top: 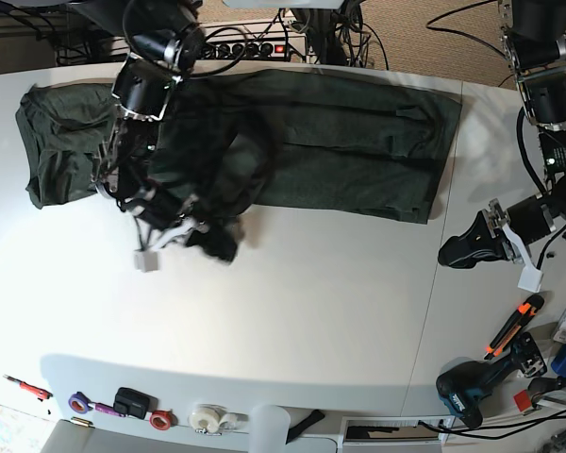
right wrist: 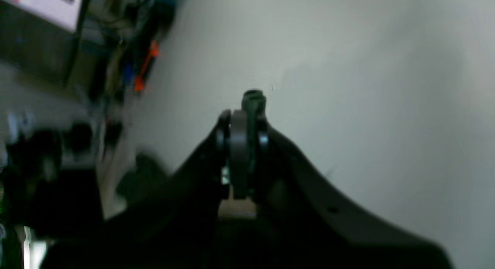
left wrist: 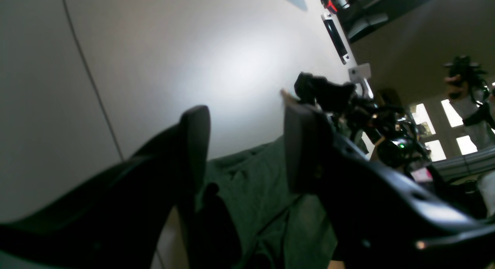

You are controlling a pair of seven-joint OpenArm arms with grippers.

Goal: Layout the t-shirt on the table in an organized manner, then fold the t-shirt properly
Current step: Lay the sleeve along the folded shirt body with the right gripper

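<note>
The dark green t-shirt (top: 340, 142) lies spread along the far side of the white table (top: 340, 311), bunched at its left end. From its front edge a fold hangs down to my right gripper (top: 224, 249). In the right wrist view that gripper (right wrist: 247, 118) is shut, with a small tuft of green cloth (right wrist: 253, 98) sticking out at the tips. My left gripper (top: 451, 257) is held well above the table just off the shirt's front right corner. In its own view it (left wrist: 247, 145) stands open, the t-shirt (left wrist: 251, 191) lying below the gap between the fingers.
A dark seam (left wrist: 93, 83) crosses the tabletop. Tape rolls (top: 208, 416) and a red screwdriver (top: 26, 387) lie along the near edge. A drill (top: 467, 389) and an orange-handled tool (top: 509, 332) sit at the near right. A power strip (top: 255, 45) lies behind the shirt.
</note>
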